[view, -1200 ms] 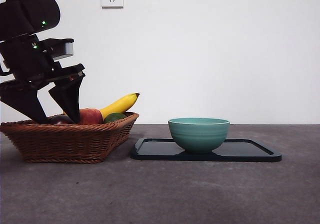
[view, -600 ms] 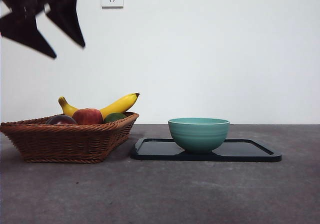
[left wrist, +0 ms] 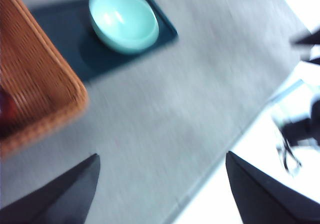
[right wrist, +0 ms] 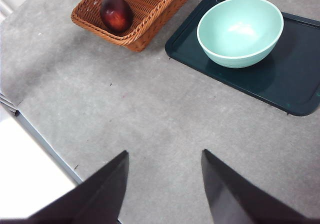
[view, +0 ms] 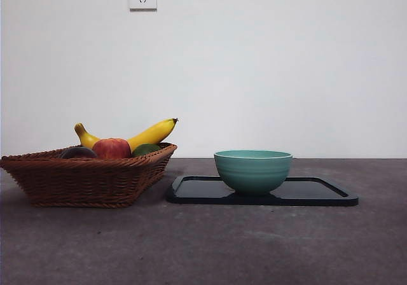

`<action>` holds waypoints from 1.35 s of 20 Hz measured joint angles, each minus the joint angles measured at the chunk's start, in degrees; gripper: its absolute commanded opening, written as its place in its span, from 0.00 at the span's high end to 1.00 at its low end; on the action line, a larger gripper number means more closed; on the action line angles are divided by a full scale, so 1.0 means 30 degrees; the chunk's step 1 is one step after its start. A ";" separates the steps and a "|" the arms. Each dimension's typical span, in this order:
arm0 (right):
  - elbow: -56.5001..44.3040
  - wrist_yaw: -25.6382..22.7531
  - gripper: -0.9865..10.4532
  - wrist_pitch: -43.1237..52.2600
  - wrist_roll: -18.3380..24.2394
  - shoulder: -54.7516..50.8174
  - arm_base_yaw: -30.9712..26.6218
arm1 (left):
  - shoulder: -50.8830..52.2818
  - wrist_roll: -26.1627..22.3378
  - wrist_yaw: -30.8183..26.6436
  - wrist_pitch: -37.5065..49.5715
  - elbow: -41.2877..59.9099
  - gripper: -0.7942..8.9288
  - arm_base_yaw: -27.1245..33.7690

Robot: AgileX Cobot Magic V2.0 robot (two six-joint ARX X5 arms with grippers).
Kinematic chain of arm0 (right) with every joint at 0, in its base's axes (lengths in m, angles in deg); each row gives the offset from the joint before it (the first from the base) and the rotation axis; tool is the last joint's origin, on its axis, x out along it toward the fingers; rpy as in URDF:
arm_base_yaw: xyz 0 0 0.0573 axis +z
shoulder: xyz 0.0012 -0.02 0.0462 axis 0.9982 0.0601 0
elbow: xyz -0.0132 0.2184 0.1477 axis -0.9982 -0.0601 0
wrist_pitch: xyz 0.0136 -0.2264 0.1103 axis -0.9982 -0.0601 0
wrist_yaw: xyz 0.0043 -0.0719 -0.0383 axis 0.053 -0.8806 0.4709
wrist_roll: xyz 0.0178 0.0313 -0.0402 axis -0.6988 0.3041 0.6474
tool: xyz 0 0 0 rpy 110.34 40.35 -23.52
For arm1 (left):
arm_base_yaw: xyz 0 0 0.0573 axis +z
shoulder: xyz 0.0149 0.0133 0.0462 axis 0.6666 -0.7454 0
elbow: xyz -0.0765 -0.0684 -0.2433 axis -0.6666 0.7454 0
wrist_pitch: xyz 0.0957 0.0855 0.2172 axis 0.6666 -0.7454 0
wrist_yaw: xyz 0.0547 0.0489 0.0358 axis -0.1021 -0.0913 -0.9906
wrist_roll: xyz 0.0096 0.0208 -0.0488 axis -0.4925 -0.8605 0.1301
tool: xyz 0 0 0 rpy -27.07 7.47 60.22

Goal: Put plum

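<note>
Done: plum sits in basket, bowl empty, both my grippers spread, holding nothing.

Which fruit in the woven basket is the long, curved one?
The yellow banana, lying behind the others; the dark purple plum, red apple and green fruit are round.

Wicker basket holds banana, apple; bowl on tray.

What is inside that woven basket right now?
The basket holds a dark plum, a red apple, a banana and a green fruit. Its wall hides their lower parts from the front, and anything lying lower cannot be seen.
</note>
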 measured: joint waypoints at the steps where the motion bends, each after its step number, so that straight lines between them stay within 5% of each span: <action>1: 0.0000 0.0000 0.71 0.0000 -0.0007 0.0000 0.0000 | 0.0146 -0.0372 0.0022 -0.0539 0.0000 0.51 0.0000; 9: 0.0000 -0.0015 0.71 0.0000 -0.0182 0.0000 0.0000 | 0.0211 -0.1013 0.0029 -0.0801 0.0000 0.51 0.0000; 15: 0.0029 -0.1668 0.70 0.1989 -0.3672 0.1129 0.0000 | 0.0211 -0.1013 0.0029 -0.0794 0.0000 0.51 0.0000; 19: 0.1231 -0.2878 0.67 0.3861 -0.4830 0.4612 -0.0007 | 0.0211 -0.1013 0.0029 -0.0794 0.0000 0.51 0.0000; 27: 0.6492 -0.3971 0.67 0.5326 -0.4561 1.3821 -0.0015 | 0.0211 -0.1013 0.0029 -0.0794 0.0000 0.51 0.0000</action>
